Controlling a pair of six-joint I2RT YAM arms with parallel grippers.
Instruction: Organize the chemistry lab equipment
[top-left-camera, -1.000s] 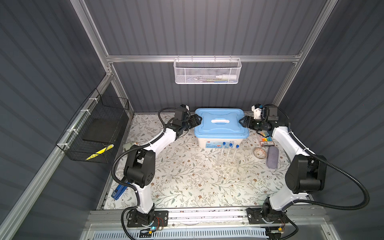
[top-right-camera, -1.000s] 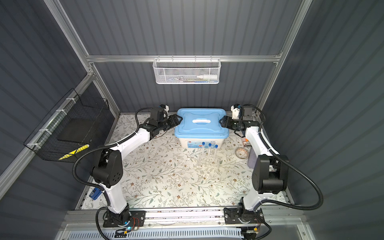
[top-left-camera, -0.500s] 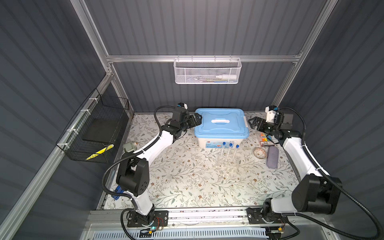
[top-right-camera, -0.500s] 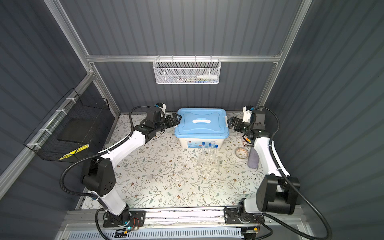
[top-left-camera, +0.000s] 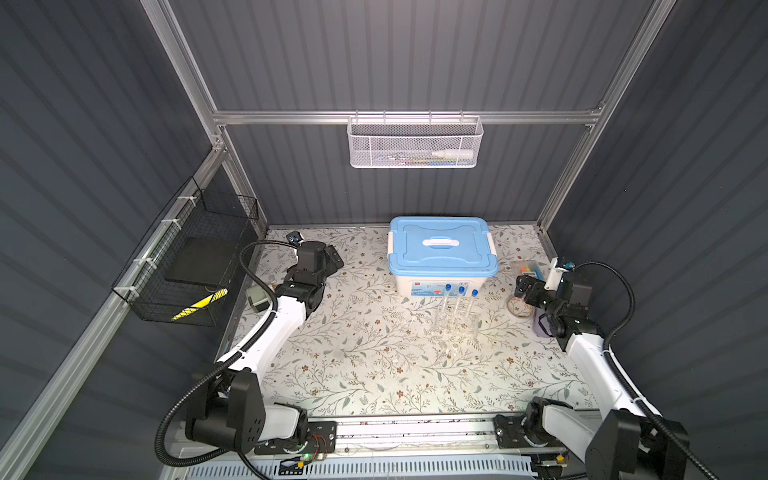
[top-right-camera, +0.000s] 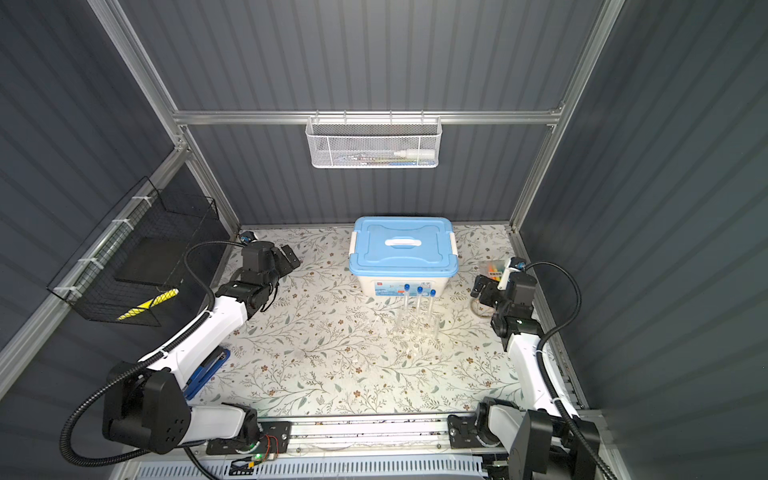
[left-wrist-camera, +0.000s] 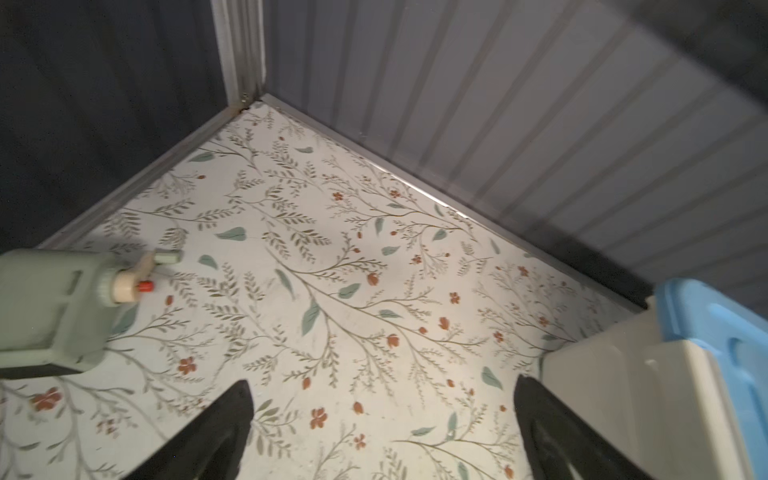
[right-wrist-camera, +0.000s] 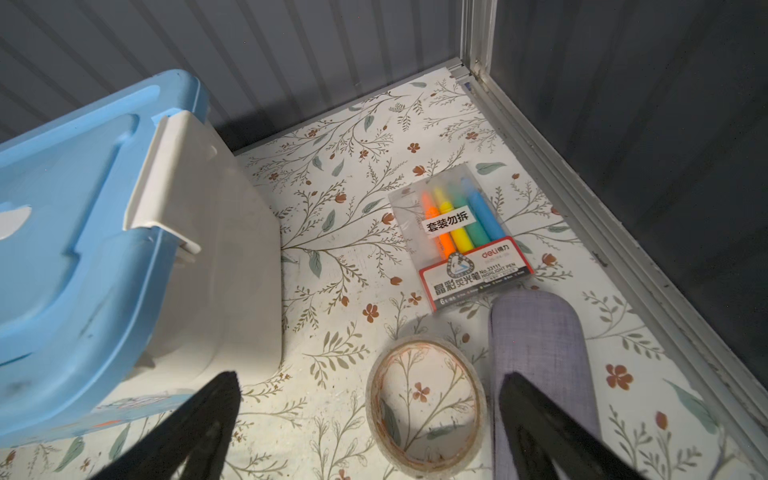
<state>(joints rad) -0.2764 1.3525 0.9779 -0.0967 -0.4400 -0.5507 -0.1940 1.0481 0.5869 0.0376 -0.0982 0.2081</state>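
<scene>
Top views are both showing the left tool (top-left-camera: 336, 258) and right tool (top-left-camera: 524, 289), spread and empty, drawing back from the shut box (top-left-camera: 440, 245), its latching seemingly done, tubes (top-left-camera: 459, 305) standing just before it.

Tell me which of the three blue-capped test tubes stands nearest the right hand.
The test tube at the right end of the row in a top view; the middle tube and the left tube stand farther from the right hand.
</scene>
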